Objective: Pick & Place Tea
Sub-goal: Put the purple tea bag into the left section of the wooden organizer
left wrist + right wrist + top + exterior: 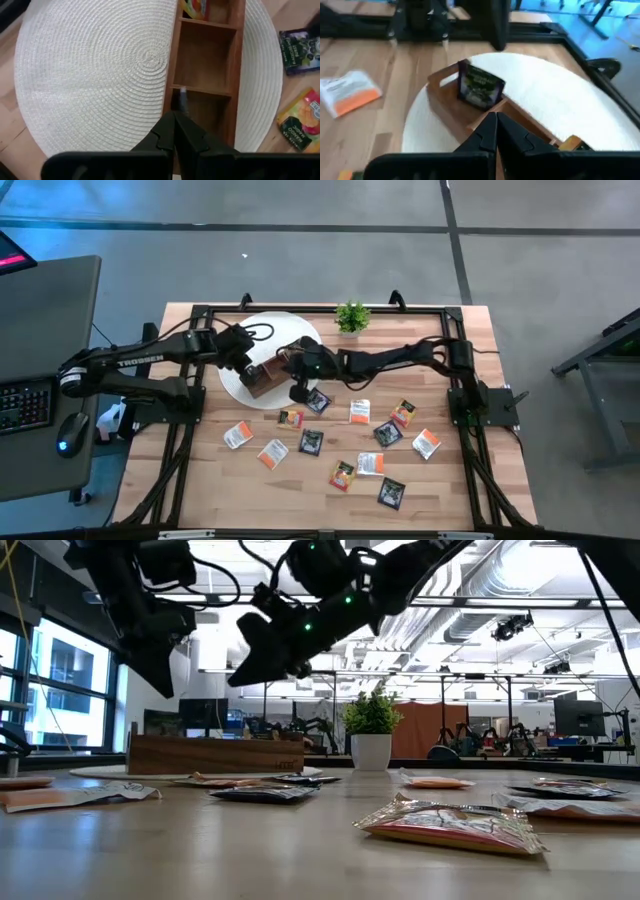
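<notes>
Closest to the low camera, an orange-red sachet [452, 825] is lying flat on the wooden surface [200, 480], well out from the box. More tea sachets [350, 442] are lying scattered across the surface on the side of the box away from the plant, some dark, some orange and yellow, some white with orange.

That wooden compartment box [262, 376] is sitting on a round white woven mat [240, 385], with a small green potted plant [351, 317] standing beyond the mat's far edge.

Both arms are hanging over the box. Left end effector [175, 131] is hovering just above the box's long wall with its fingers pressed together and nothing between them. Right end effector [496, 131] is also hovering over the box, fingers together and holding nothing.

One dark sachet [480, 87] is standing upright in an end compartment of the box, leaning a little against the wood. An orange-yellow sachet [196, 9] is showing in another compartment. A white-and-orange sachet [350, 91] is lying on the surface beside the mat.
</notes>
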Robot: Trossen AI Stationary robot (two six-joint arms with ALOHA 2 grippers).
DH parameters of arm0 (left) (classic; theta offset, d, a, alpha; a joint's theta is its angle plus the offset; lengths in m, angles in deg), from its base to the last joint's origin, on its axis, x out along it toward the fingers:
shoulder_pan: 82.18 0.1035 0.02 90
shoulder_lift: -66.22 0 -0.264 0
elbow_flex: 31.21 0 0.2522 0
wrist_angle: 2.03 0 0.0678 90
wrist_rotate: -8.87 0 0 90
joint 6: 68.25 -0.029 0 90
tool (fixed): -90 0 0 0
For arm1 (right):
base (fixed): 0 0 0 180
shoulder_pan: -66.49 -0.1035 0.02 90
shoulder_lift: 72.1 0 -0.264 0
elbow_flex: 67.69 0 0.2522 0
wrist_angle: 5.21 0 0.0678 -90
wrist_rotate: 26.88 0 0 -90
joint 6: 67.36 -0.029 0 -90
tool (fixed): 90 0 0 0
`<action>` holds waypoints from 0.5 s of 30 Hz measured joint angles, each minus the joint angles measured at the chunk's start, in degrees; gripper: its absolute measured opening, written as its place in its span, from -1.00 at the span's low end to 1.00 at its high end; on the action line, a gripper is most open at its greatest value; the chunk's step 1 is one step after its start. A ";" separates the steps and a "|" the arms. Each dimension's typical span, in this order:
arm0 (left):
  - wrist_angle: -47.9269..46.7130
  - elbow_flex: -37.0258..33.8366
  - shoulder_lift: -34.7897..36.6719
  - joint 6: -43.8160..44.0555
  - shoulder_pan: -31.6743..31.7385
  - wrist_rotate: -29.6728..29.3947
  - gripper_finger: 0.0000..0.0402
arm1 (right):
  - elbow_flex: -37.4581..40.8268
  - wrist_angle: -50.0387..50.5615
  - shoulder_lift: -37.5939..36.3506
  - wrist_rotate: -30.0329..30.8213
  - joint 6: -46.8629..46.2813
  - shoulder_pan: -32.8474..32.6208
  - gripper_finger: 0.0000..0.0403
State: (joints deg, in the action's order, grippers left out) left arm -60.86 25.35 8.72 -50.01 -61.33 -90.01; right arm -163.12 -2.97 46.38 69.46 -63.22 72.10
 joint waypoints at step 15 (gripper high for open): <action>1.64 -0.02 -0.14 -4.94 -0.48 4.79 -0.61 | 0.04 24.53 -4.76 2.14 12.87 -6.59 -0.56</action>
State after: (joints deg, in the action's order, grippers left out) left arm -59.22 25.33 8.58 -54.94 -61.81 -85.23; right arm -163.07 21.56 41.61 71.61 -50.34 65.50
